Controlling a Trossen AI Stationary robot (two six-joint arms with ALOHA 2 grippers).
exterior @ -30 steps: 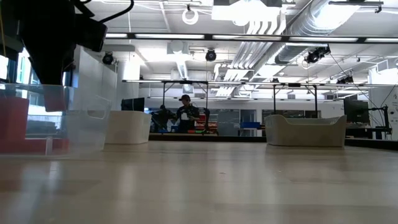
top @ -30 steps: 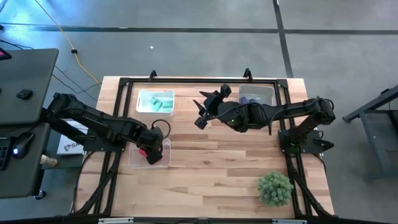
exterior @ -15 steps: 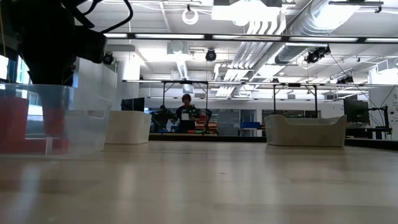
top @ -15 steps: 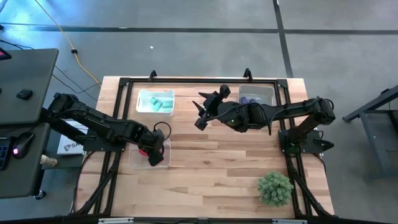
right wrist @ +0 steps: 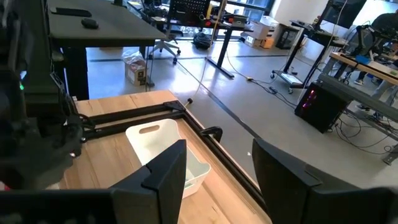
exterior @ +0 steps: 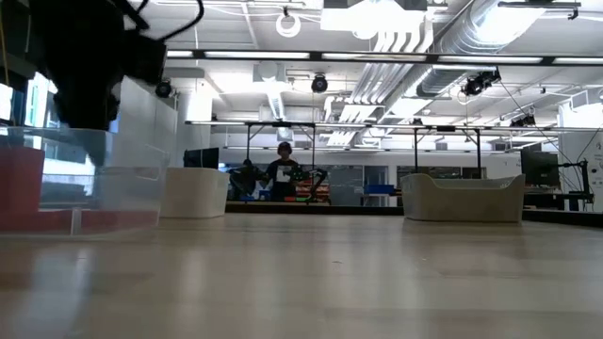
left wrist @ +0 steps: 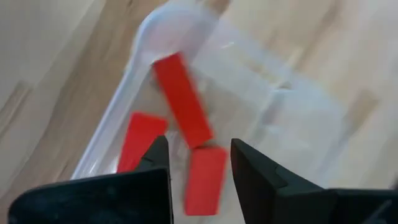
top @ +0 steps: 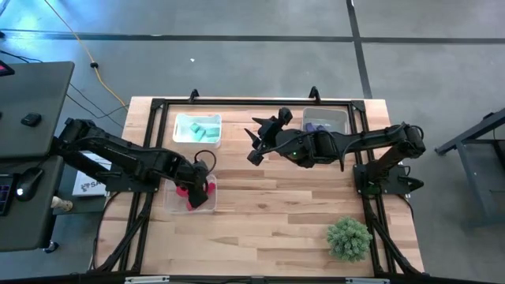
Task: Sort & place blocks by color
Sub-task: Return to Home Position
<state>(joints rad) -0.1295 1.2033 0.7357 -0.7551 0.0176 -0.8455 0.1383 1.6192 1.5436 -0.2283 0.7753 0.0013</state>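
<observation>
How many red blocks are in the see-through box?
3 red blocks, all in the clear bin: one in the middle, one by the bin's wall, one just ahead of the open left gripper. Others may hide under it.

Bare desk (top: 268, 201) wood lies open across the middle and near side. At left, the left claw (top: 193, 197) hangs spread over the clear tray (top: 170, 207). The right claw (top: 254, 146), spread too, hovers far-centre between the white tray (top: 177, 126) and grey tray (top: 345, 118). A spiky plant (top: 349, 238) occupies the near-right corner.

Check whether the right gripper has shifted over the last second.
No. The right gripper sits at the same spot between the white bin and the gray bin.
</observation>
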